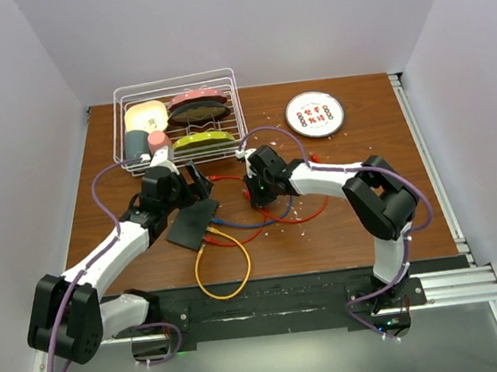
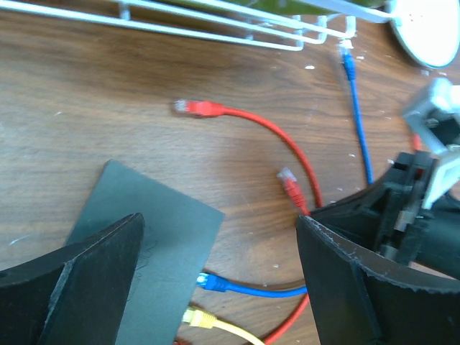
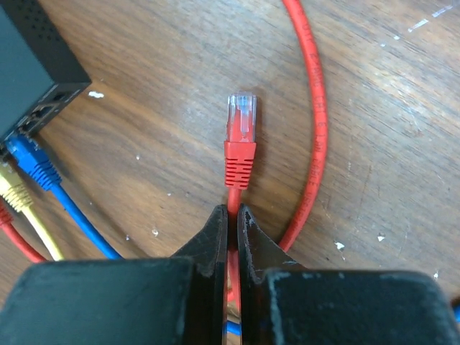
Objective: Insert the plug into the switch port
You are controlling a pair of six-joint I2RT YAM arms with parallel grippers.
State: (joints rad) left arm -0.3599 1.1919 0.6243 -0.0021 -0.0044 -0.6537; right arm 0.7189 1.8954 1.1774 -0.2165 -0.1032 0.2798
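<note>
the left gripper [image 2: 219, 226] hangs with jaws wide over the switch [image 2: 151, 237], which lies flat with a blue cable [image 3: 36, 162] and a yellow cable [image 3: 18, 190] in its ports. right of it, the right gripper [image 3: 232, 215] pinches the red cable [image 3: 233, 195] just behind the plug [image 3: 241, 136], near the switch but apart from it.
</note>
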